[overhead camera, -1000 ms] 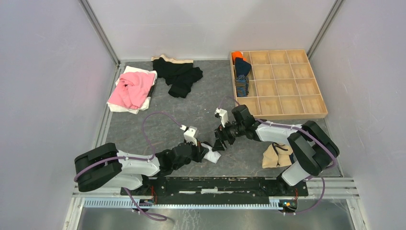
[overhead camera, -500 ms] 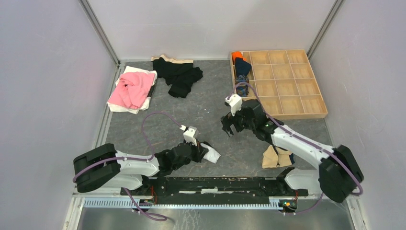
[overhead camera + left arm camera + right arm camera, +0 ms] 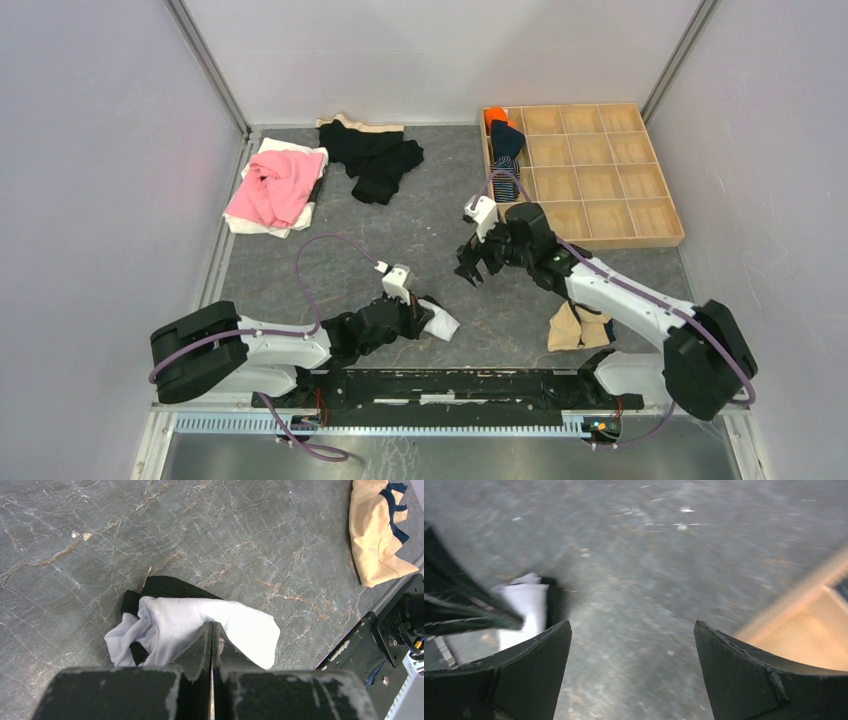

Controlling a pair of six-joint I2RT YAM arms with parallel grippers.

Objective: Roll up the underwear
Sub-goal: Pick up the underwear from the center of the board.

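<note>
Near the front edge of the grey surface [image 3: 250, 540], the left hand [image 3: 211, 626] is clenched on bunched white underwear [image 3: 240, 625] with black trim, the right hand [image 3: 631, 625] hangs spread and empty; it likely needs smoothing flat before rolling.

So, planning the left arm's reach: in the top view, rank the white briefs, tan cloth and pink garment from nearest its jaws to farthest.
1. White briefs, touching them, front centre.
2. Tan cloth, front right.
3. Pink garment, back left.
</note>
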